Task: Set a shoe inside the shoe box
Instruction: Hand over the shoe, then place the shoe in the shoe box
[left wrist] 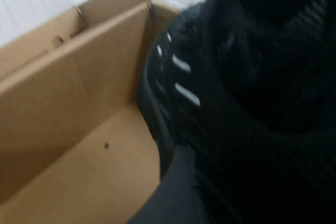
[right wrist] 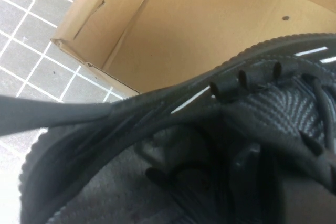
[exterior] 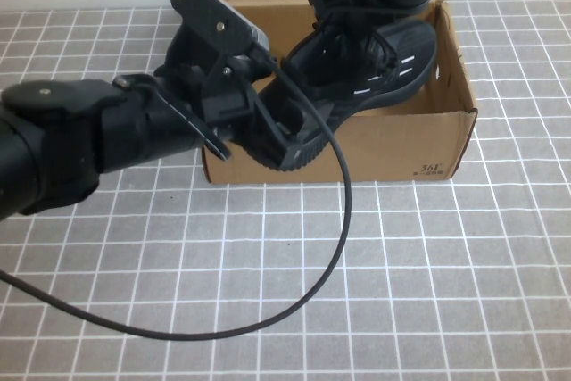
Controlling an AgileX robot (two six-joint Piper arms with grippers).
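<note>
The black sneaker [exterior: 384,64] with white dash marks hangs tilted over the open brown shoe box [exterior: 393,136]. Its toe points into the far right of the box and its heel juts over the front wall. My left gripper [exterior: 278,136] is open at the heel at the box's front left. My right gripper [exterior: 361,8] comes down from the back onto the laces. The left wrist view shows the shoe's side [left wrist: 252,103] close up against the box's inner wall [left wrist: 79,103]. The right wrist view shows the shoe's collar and laces [right wrist: 262,108] above the box floor [right wrist: 199,24].
The box stands at the back of a grey cloth with a white grid [exterior: 446,265]. A black cable [exterior: 330,256] loops from the left arm over the cloth in front of the box. The left arm's bulk [exterior: 80,144] covers the left side.
</note>
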